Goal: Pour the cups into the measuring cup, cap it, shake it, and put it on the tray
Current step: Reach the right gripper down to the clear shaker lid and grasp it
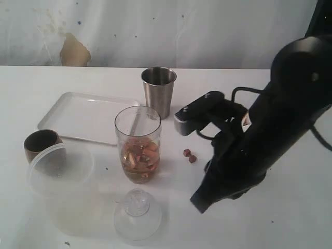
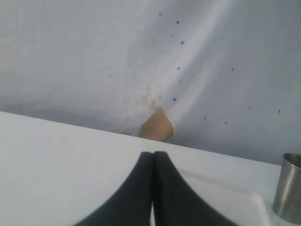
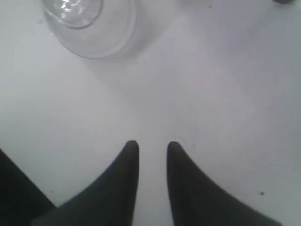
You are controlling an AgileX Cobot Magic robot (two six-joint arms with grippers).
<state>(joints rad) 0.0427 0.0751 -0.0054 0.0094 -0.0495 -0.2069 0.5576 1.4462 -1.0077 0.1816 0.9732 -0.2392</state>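
Left fingers (image 2: 146,188): we see them pressed together (nothing held).
Right fingers (image 3: 134,155): narrowly parted, empty; domed lid (image 3: 89,21) lies ahead of them.

My left pincer (image 2: 152,157) has its jaws pressed fully together and holds nothing. My right arm (image 1: 270,129) slants steeply downward. I see a narrow gap between the tips of the right pincer (image 3: 153,147), which is also empty.

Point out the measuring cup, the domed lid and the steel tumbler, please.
measuring cup (image 1: 138,140), exterior view, on its clear side wall.
domed lid (image 1: 137,215), exterior view, on the middle of its dome.
steel tumbler (image 1: 158,96), exterior view, on its outer side wall.
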